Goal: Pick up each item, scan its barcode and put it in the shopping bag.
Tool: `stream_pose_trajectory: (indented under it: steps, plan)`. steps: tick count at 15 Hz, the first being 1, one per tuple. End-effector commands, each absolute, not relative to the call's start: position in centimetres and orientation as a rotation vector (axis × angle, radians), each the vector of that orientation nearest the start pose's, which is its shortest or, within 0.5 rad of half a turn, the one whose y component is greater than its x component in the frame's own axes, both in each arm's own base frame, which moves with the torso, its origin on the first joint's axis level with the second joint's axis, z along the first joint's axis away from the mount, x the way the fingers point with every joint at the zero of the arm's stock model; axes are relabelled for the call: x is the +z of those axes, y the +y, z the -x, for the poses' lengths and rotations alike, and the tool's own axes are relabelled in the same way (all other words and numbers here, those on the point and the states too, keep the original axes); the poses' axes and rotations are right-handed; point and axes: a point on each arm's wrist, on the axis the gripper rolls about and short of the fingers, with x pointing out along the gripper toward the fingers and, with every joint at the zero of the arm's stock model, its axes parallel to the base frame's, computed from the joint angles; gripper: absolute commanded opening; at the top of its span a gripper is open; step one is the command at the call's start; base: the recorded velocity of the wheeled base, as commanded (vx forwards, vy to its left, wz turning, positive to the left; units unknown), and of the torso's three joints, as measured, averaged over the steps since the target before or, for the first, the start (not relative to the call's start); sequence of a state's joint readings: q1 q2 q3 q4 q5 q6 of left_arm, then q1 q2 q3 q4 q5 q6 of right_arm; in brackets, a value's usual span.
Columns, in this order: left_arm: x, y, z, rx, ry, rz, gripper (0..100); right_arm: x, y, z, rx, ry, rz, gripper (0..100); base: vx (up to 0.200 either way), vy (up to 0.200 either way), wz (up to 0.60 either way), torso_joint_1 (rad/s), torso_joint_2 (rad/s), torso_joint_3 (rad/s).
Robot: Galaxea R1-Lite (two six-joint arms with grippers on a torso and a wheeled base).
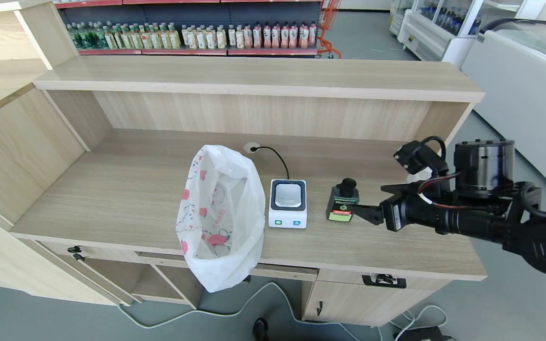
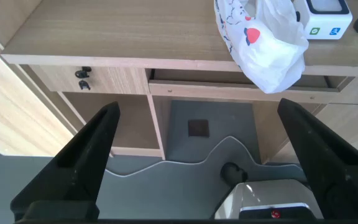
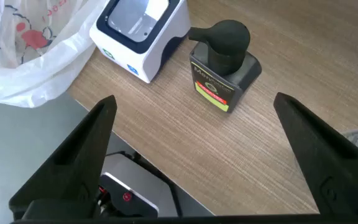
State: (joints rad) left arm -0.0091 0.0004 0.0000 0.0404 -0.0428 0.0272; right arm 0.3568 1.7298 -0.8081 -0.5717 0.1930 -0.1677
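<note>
Bottle: A dark pump bottle (image 1: 342,203) is stood upright on the wooden counter (image 1: 135,189), just beside the scanner (image 1: 288,202), on the robot's right side of it.

Right gripper: The right gripper (image 1: 368,199) is held low over the counter, close to the bottle. Its jaws are spread wide apart and nothing is held in them.

Bottle and jaws: In the right wrist view the bottle (image 3: 222,65) is seen just ahead of the right gripper (image 3: 194,106), in line with the gap. It is not yet between the fingers (image 3: 98,130).

Left gripper: The left gripper (image 2: 199,109) is kept in front of the counter, above the height of its top. Its jaws are spread apart too, with nothing in them.

Shopping bag: A white shopping bag (image 1: 221,213) with red pictures is laid open on the other side of the scanner. Its bottom is hung over the counter's front edge.

In the way: The scanner is stood between the bottle and the bag.

Cable: A black cable (image 1: 277,158) is run from the scanner to a hole in the counter.
</note>
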Motion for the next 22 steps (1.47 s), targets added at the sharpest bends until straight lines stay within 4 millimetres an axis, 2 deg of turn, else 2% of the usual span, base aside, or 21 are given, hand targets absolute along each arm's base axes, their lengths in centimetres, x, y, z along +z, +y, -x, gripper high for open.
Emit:
stream_pose_trajectory:
  steps: [1, 7, 9, 13, 18, 22]
  plan:
    - [7.1, -0.1, 2.3, -0.053, 0.041, -0.027, 100, 14.3, 12.0, -30.5, 0.58, 0.357, 0.198, 100, 0.0, 0.0, 0.0, 0.0, 0.0, 0.0]
    - [7.1, -0.1, 2.3, -0.053, 0.039, -0.027, 100, 12.5, 13.2, -33.1, 0.61, 0.242, 0.194, 100, 0.0, 0.0, 0.0, 0.0, 0.0, 0.0]
    - [7.1, -0.1, 2.3, -0.053, 0.039, -0.027, 100, 12.1, 13.3, -33.5, 0.667, 0.209, 0.232, 100, 0.0, 0.0, 0.0, 0.0, 0.0, 0.0]
    - [7.1, -0.1, 2.3, -0.053, 0.039, -0.027, 100, 10.9, 13.7, -34.9, 0.673, 0.147, 0.285, 100, 0.0, 0.0, 0.0, 0.0, 0.0, 0.0]
    - [7.1, -0.1, 2.3, -0.053, 0.039, -0.027, 100, 11.8, 13.9, -35.6, 0.669, 0.075, 0.361, 100, 0.0, 0.0, 0.0, 0.0, 0.0, 0.0]
    - [7.1, -0.1, 2.3, -0.053, 0.041, -0.027, 100, 11.3, 13.0, -35.4, 0.657, 0.081, 0.401, 100, 0.0, 0.0, 0.0, 0.0, 0.0, 0.0]
